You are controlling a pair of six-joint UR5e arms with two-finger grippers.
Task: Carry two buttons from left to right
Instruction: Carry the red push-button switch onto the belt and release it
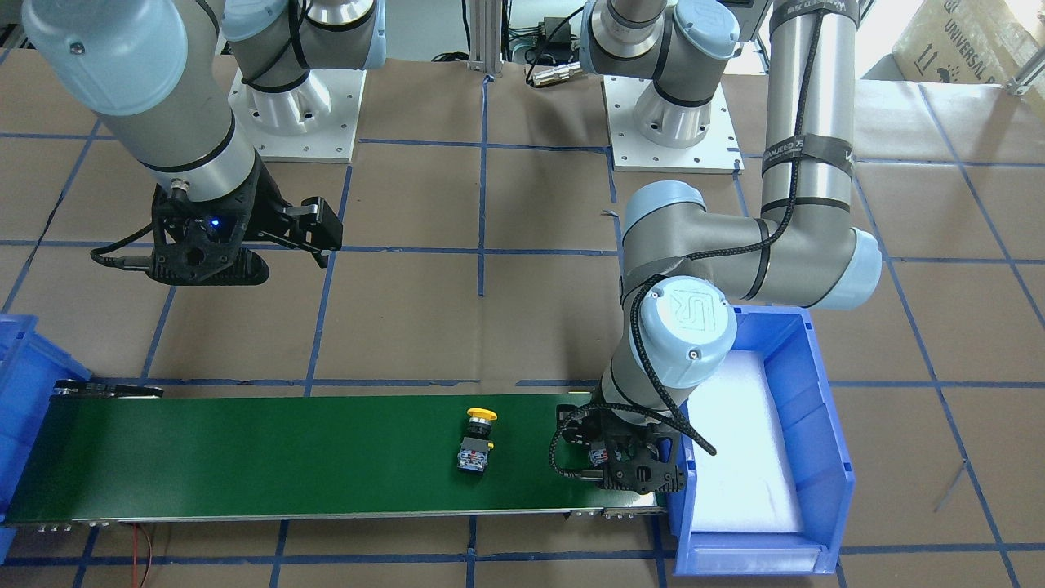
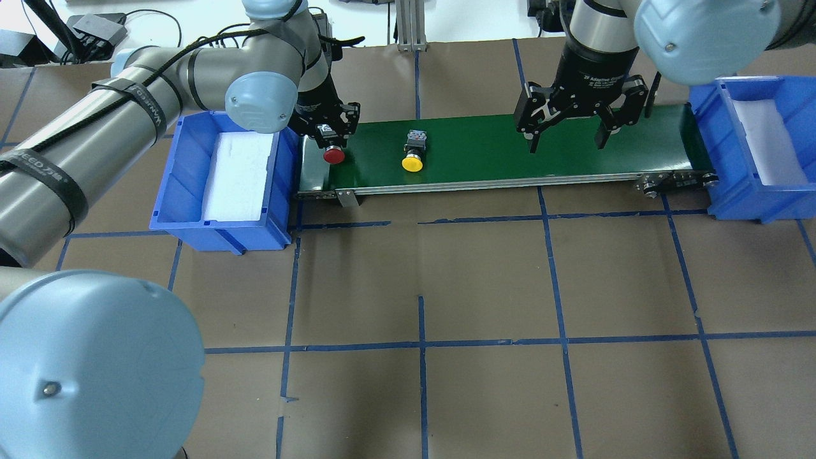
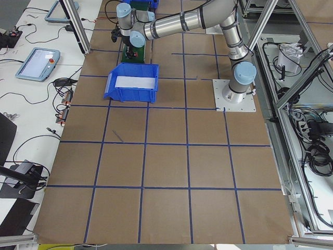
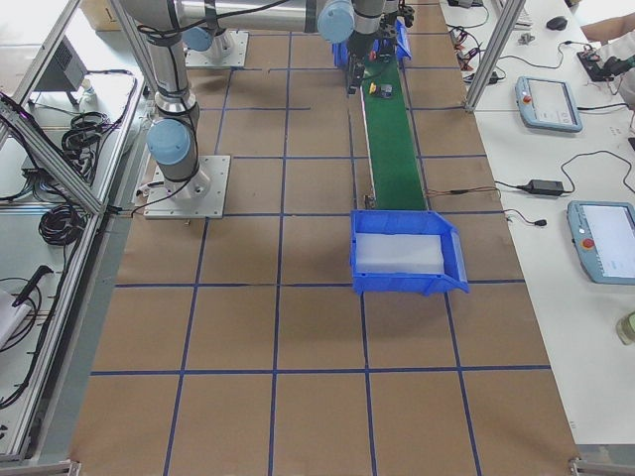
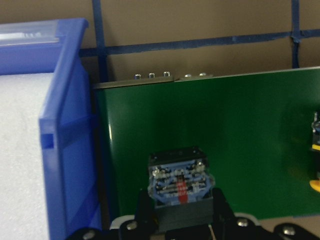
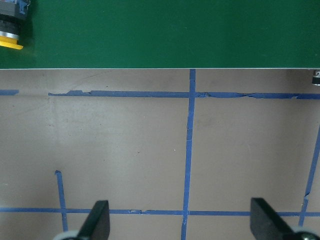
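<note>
where fingers (image 5: pixel 220 209) pinch, a domed red button (image 2: pixel 333 155) sits.

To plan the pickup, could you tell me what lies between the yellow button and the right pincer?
No object: just bare green belt and taped brown table, seen in the front-facing view, between the yellow button and the open right pincer.

The pincer (image 4: pixel 349 77) hangs at the side of the green belt (image 4: pixel 392 159). A small button (image 4: pixel 381 91) lies on the belt well away from the pincer. A blue bin (image 4: pixel 407 284) sits well apart from the pincer.
</note>
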